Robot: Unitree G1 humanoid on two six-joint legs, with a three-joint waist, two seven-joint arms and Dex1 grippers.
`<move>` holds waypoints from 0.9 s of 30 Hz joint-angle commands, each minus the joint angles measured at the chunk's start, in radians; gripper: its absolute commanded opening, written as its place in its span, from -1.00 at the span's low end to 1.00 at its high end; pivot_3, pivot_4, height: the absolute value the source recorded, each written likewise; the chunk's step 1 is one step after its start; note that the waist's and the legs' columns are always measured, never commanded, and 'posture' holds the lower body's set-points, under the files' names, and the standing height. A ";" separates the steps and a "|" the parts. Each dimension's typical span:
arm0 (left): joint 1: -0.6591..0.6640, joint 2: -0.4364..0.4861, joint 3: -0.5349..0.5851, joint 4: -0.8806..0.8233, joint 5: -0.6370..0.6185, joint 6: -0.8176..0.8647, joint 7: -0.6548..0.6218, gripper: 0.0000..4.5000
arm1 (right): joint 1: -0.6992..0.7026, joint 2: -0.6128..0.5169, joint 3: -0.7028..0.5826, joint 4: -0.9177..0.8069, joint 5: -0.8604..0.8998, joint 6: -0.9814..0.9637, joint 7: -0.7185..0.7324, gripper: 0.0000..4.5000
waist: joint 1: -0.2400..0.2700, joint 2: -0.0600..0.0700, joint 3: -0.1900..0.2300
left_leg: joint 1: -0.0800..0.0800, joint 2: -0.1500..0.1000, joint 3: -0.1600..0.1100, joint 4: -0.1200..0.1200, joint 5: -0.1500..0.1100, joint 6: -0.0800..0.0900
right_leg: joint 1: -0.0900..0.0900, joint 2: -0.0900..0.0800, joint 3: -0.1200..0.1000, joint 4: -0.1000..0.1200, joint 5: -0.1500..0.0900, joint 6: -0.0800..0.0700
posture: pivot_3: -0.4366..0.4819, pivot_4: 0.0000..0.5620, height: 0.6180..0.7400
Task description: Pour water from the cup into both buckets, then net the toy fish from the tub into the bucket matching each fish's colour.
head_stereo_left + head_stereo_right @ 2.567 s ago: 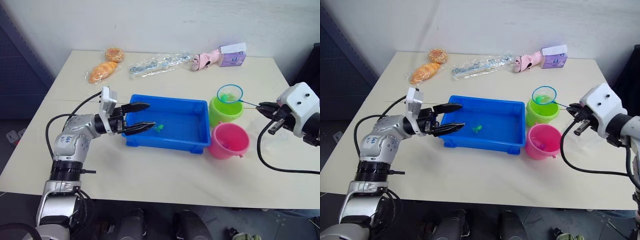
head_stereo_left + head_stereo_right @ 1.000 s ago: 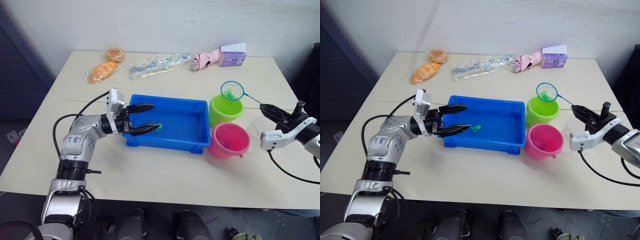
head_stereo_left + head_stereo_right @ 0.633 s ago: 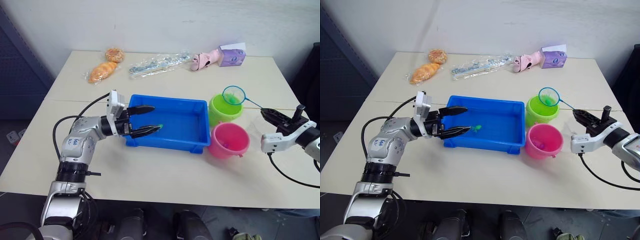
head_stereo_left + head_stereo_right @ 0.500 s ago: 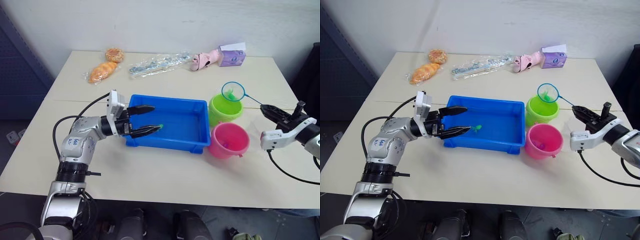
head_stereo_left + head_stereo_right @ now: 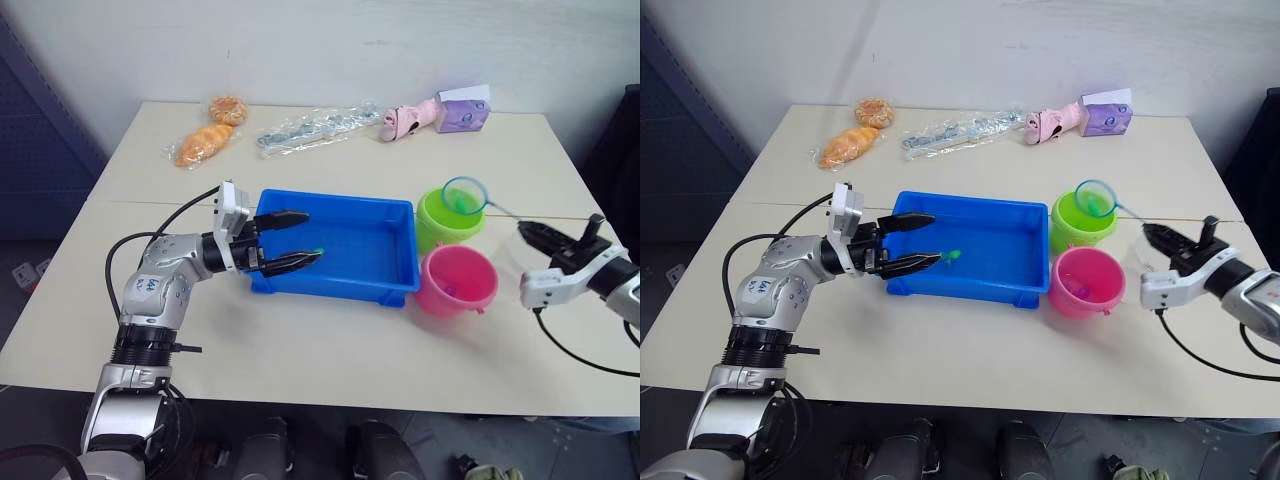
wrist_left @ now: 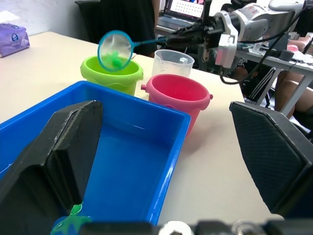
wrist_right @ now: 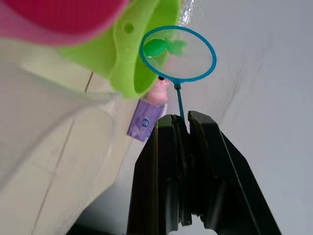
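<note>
Wide cream surface [image 5: 330, 350], and dead centre sits the blue tub [image 5: 345, 245], one green fish [image 6: 73, 224] lying in its left half. The left hand [image 5: 290, 240] hovers over that left end, fingers spread wide, gripping nothing. Just right of the tub stand the buckets: the green bucket [image 5: 448, 222] further back, the pink bucket [image 5: 458, 282] touching it in front. The clear cup [image 6: 172, 62] stands beyond them, near the right arm. The right hand [image 7: 183, 122] is clamped tight on the thin handle of the net [image 5: 464, 196], whose blue hoop hangs tilted over the green bucket's mouth with a green fish in it [image 7: 161, 47].
</note>
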 commanded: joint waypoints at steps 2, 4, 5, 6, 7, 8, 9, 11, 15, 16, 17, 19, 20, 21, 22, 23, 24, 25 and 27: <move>0.011 0.006 0.012 -0.055 -0.017 -0.006 0.000 0.98 | -0.047 -0.024 -0.036 0.035 0.017 0.039 -0.027 -1.00 | 0.001 0.000 0.000 | 0.000 0.000 0.000 0.000 0.000 0.000 | 0.000 0.000 0.000 0.000 0.000 0.000 | -0.05 -0.47 1.00; 0.011 0.005 0.013 -0.055 -0.016 -0.006 0.002 0.98 | -0.035 -0.023 -0.022 0.012 0.024 0.021 -0.014 -1.00 | 0.001 0.000 0.000 | 0.000 0.000 0.000 0.000 0.000 0.000 | 0.000 0.000 0.000 0.000 0.000 0.000 | -0.05 -0.47 1.00; 0.010 0.005 0.014 -0.056 -0.015 -0.006 0.004 0.98 | -0.030 -0.022 -0.024 0.002 0.027 0.024 -0.012 -1.00 | 0.002 0.000 0.000 | 0.000 0.000 0.000 0.000 0.000 0.000 | 0.000 0.000 0.000 0.000 0.000 0.000 | -0.05 -0.47 1.00; 0.010 0.004 0.016 -0.056 -0.015 -0.006 0.008 0.98 | -0.025 -0.018 -0.032 -0.001 0.034 0.034 -0.011 -1.00 | 0.003 0.000 0.000 | 0.000 0.000 0.000 0.000 0.000 0.000 | 0.000 0.000 0.000 0.000 0.000 0.000 | -0.05 -0.47 1.00; 0.011 0.003 0.016 -0.058 -0.015 -0.006 0.010 0.98 | -0.022 -0.016 -0.041 -0.003 0.042 0.043 -0.010 -1.00 | 0.004 0.000 0.000 | 0.000 0.000 0.000 0.000 0.000 0.000 | 0.000 0.000 0.000 0.000 0.000 0.000 | -0.05 -0.47 1.00; 0.011 0.003 0.017 -0.059 -0.015 -0.006 0.011 0.98 | -0.019 -0.015 -0.048 -0.005 0.050 0.049 -0.009 -1.00 | 0.004 0.000 0.000 | 0.000 0.000 0.000 0.000 0.000 0.000 | 0.000 0.000 0.000 0.000 0.000 0.000 | -0.05 -0.47 1.00; 0.013 0.005 0.017 -0.061 -0.016 -0.005 0.011 0.98 | -0.016 -0.011 -0.060 -0.009 0.079 0.050 0.004 -1.00 | 0.004 0.000 0.000 | 0.000 0.000 0.000 0.000 0.000 0.000 | 0.000 0.000 0.000 0.000 0.000 0.000 | -0.05 -0.47 1.00; 0.018 0.014 0.024 -0.064 -0.018 -0.003 0.009 0.98 | -0.011 0.011 -0.098 -0.036 0.216 0.052 0.072 -1.00 | 0.003 0.000 0.000 | 0.000 0.000 0.000 0.000 0.000 0.000 | 0.000 0.000 0.000 0.000 0.000 0.000 | -0.05 -0.47 1.00; 0.035 0.060 0.087 -0.047 -0.051 -0.020 -0.024 0.98 | -0.042 0.096 -0.147 -0.219 0.731 0.210 0.404 -1.00 | -0.010 0.000 0.000 | 0.000 0.001 0.000 0.000 0.000 0.000 | 0.000 0.001 0.000 0.000 0.000 0.000 | -0.05 -0.47 1.00; 0.042 0.074 0.106 -0.036 -0.058 -0.029 -0.035 0.98 | -0.049 0.117 -0.152 -0.280 0.855 0.302 0.496 -1.00 | -0.019 0.000 0.000 | 0.000 0.001 0.000 0.000 0.000 0.000 | 0.000 0.001 0.000 0.000 0.000 0.000 | -0.05 -0.47 1.00; 0.051 0.090 0.117 -0.024 -0.056 -0.043 -0.048 0.98 | -0.046 0.133 -0.152 -0.359 1.001 0.429 0.596 -1.00 | -0.020 0.000 0.000 | 0.000 0.002 0.000 0.000 0.000 0.000 | 0.000 0.002 0.000 0.000 0.000 0.000 | -0.05 -0.47 1.00; 0.070 0.129 0.141 0.002 -0.048 -0.053 -0.069 0.98 | -0.057 0.141 -0.131 -0.512 1.200 0.662 0.730 -1.00 | -0.019 0.000 0.000 | 0.000 0.003 -0.001 0.000 0.000 0.000 | 0.001 0.002 -0.001 0.001 0.000 0.000 | -0.05 -0.47 1.00; 0.077 0.144 0.151 0.011 -0.046 -0.054 -0.074 0.98 | -0.066 0.139 -0.120 -0.572 1.258 0.754 0.775 -1.00 | -0.018 0.000 0.000 | 0.001 0.003 -0.001 0.000 0.000 0.000 | 0.001 0.002 -0.001 0.001 0.000 0.000 | -0.05 -0.47 1.00; 0.083 0.162 0.163 0.025 -0.045 -0.053 -0.078 0.98 | -0.092 0.144 -0.093 -0.615 1.262 0.826 0.798 -1.00 | -0.016 0.000 0.000 | 0.001 0.003 -0.002 0.000 0.000 0.000 | 0.001 0.002 -0.002 0.000 0.000 0.000 | -0.05 -0.47 1.00; 0.088 0.177 0.174 0.039 -0.040 -0.061 -0.081 0.98 | -0.114 0.148 -0.057 -0.654 1.257 0.889 0.825 -1.00 | -0.016 0.000 0.000 | 0.001 0.003 -0.003 0.000 0.000 0.001 | 0.002 0.001 -0.002 0.000 0.000 0.000 | -0.05 -0.47 1.00; 0.094 0.191 0.182 0.052 -0.036 -0.068 -0.084 0.98 | -0.138 0.154 -0.014 -0.674 1.215 0.924 0.841 -1.00 | -0.016 0.000 0.000 | 0.001 0.003 -0.003 0.001 -0.001 0.001 | 0.002 0.000 -0.002 0.000 0.000 0.000 | -0.05 -0.47 1.00; 0.099 0.202 0.188 0.064 -0.030 -0.077 -0.086 0.98 | -0.162 0.161 0.031 -0.683 1.161 0.943 0.851 -1.00 | -0.015 0.000 0.000 | 0.001 0.003 -0.003 0.001 -0.001 0.002 | 0.002 0.000 -0.002 -0.001 0.000 0.000 | -0.05 -0.47 1.00; 0.106 0.212 0.192 0.074 -0.022 -0.091 -0.089 0.98 | -0.184 0.170 0.074 -0.682 1.105 0.952 0.859 -1.00 | -0.013 0.000 0.000 | 0.001 0.002 -0.003 0.002 -0.001 0.003 | 0.002 -0.001 -0.002 -0.001 0.000 0.000 | -0.05 -0.47 1.00; 0.119 0.231 0.192 0.088 -0.011 -0.112 -0.098 0.98 | -0.220 0.194 0.137 -0.668 1.012 0.967 0.860 -1.00 | -0.012 0.000 0.000 | 0.001 0.001 -0.003 0.001 -0.002 0.004 | 0.002 -0.002 -0.002 -0.001 0.000 0.000 | -0.05 -0.47 1.00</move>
